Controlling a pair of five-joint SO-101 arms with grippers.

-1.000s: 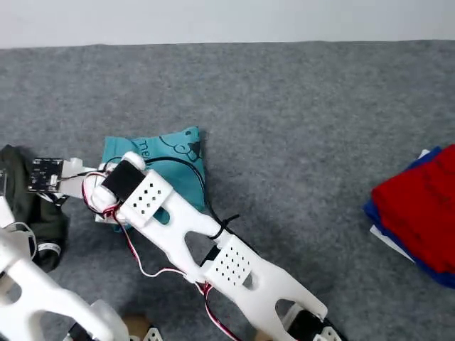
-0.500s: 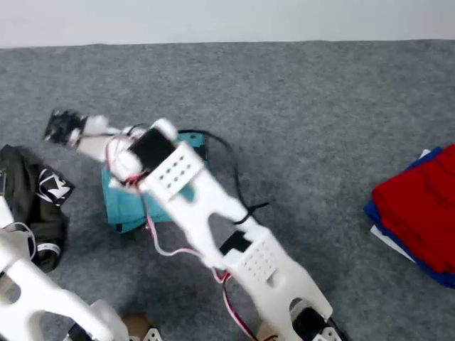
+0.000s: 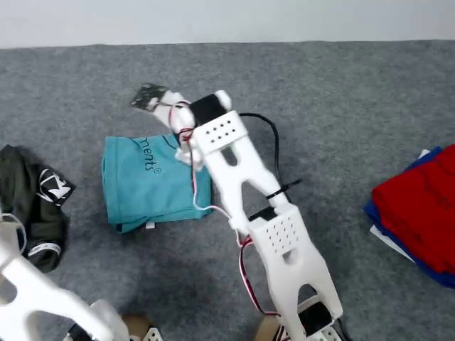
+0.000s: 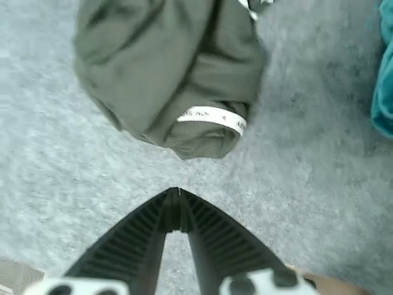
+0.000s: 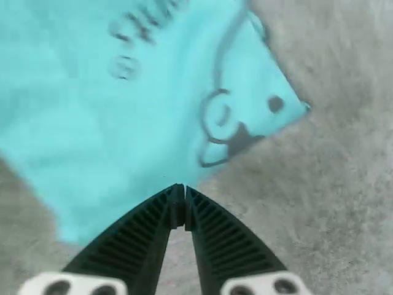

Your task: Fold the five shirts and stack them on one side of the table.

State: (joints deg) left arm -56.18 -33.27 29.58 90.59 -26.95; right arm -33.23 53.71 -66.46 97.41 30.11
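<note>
Saw the right gripper (image 5: 178, 192) pinched together on nothing, hanging over the folded teal shirt (image 3: 153, 181), which spread ahead of the tips with its slightly longer side across the table (image 3: 320, 106). Found the left gripper (image 4: 178, 195) likewise closed and empty, nearer the crumpled dark shirt (image 4: 166, 67). Noted the red shirt (image 3: 419, 199) atop the blue shirt (image 3: 434, 273) at the right edge, cut off, with possibly a white one beneath.

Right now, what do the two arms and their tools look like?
Both are white plastic. The right arm has perforated panels, black motors and red, white, black cables. The left tool and right tool have black ribbed tapering fingers.
</note>
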